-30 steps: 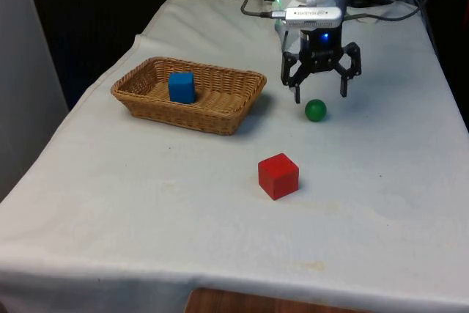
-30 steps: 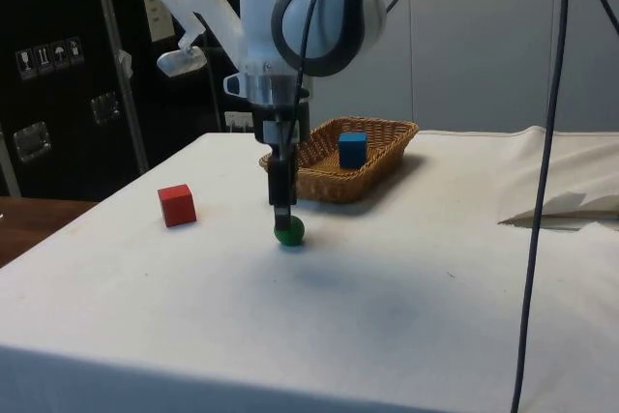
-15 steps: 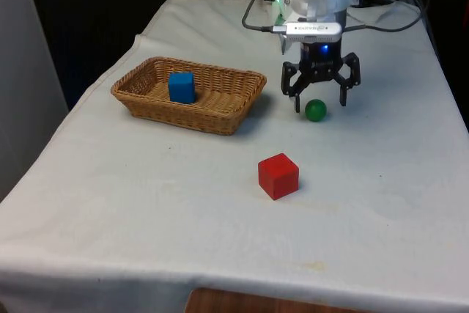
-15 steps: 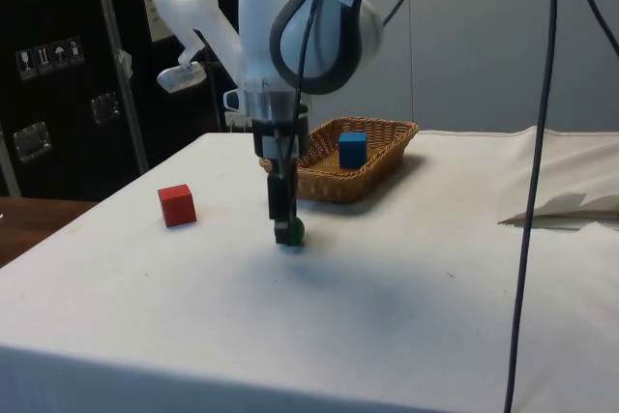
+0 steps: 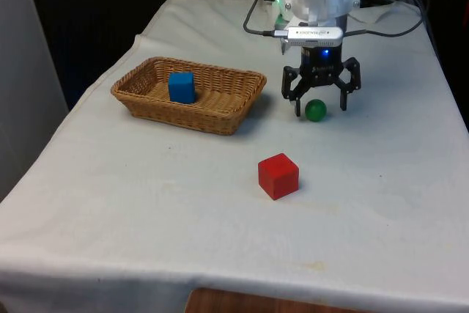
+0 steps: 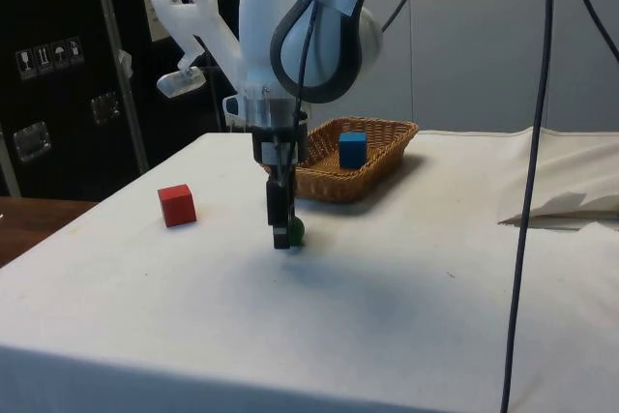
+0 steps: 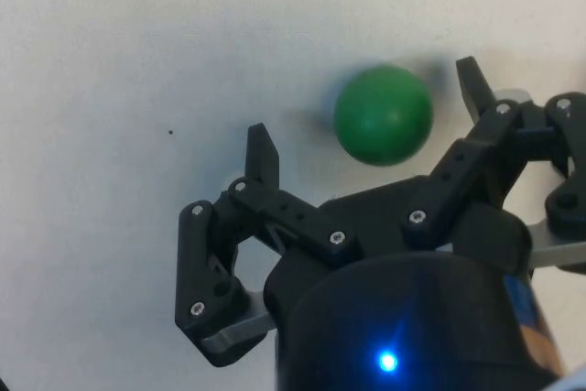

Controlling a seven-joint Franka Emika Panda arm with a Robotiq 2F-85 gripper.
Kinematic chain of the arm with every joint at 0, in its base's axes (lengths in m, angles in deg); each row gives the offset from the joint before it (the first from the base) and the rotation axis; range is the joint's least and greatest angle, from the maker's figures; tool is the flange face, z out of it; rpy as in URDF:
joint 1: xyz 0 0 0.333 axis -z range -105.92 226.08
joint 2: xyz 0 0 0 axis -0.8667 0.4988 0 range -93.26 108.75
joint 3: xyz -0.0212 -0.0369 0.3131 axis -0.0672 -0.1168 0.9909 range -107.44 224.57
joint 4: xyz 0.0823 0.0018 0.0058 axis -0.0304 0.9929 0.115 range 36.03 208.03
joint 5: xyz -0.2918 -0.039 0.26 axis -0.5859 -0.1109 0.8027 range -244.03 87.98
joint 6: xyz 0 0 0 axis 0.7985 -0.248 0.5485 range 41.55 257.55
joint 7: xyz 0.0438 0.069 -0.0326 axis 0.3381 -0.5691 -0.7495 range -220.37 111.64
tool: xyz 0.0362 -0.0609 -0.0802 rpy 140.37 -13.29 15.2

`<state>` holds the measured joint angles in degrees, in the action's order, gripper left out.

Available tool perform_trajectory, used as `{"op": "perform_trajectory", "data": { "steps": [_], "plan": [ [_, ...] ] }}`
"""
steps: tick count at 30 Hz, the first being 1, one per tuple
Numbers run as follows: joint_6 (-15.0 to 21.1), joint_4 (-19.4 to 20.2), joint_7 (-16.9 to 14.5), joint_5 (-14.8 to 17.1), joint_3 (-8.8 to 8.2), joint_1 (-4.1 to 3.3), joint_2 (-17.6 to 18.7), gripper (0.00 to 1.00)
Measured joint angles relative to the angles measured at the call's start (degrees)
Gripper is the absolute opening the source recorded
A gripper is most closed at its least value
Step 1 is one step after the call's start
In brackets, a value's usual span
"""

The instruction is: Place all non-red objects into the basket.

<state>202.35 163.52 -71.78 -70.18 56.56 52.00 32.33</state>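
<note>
Your black two-finger end effector [image 5: 320,106] hangs low with its fingers spread and empty, straddling the small green ball [image 5: 316,110] on the white-clothed desk [image 5: 146,203], right of the woven wicker basket [image 5: 220,117]. The blue cube [image 5: 181,86] lies inside it; the red cube [image 5: 278,176], nearer, should stay.

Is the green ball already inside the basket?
No, the green ball lies on the white cloth beside the basket, between the open jaws of the gripper.
</note>
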Motion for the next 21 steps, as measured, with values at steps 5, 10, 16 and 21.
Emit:
{"op": "perform_trajectory", "data": {
  "steps": [5,10,16,21],
  "plan": [
    [0.0,0.0,0.0,0.0,0.0,0.0,0.0,0.89],
    [0.0,0.0,0.0,0.0,0.0,0.06,0.0,0.37],
    [0.0,0.0,0.0,0.0,0.0,0.06,0.0,0.0],
    [0.0,0.0,0.0,0.0,0.0,0.06,0.0,0.0]
  ]
}}
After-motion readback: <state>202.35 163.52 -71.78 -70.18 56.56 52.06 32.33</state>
